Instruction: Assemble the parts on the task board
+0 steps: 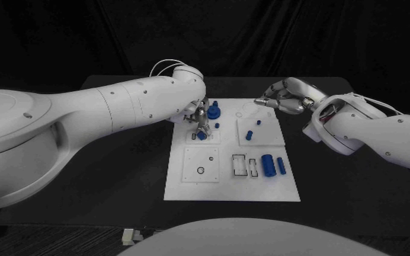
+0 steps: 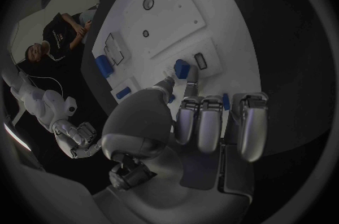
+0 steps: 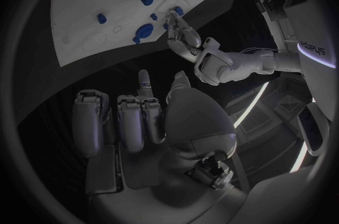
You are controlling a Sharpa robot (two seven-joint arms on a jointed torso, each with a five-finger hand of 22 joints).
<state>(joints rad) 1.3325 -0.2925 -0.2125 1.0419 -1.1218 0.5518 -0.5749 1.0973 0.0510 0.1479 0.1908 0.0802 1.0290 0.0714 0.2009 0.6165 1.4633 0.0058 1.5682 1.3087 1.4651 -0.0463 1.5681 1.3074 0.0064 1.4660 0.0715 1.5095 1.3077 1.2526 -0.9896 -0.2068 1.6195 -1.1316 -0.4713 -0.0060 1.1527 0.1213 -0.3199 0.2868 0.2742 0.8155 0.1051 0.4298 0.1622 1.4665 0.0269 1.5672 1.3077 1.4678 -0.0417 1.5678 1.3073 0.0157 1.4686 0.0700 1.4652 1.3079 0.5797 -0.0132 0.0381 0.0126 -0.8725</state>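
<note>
The white task board (image 1: 230,188) lies in the middle of the table. My left hand (image 1: 198,117) hangs over its far left part and pinches a small blue part (image 1: 201,133) between thumb and a finger, above the board. The left wrist view shows that blue part (image 2: 181,69) at the tips of my left hand (image 2: 201,122), beside a small dark slot (image 2: 200,60). My right hand (image 1: 285,99) hovers off the board's far right corner, fingers curled in, nothing in it. The right wrist view shows my right hand (image 3: 138,119) the same way.
A round blue part (image 1: 214,112) and small blue pegs (image 1: 249,134) stand on the far half of the board. Two blue cylinders (image 1: 268,165) lie near the rectangular slots (image 1: 240,165). A black ring (image 1: 200,170) sits at the near left. Dark table surrounds the board.
</note>
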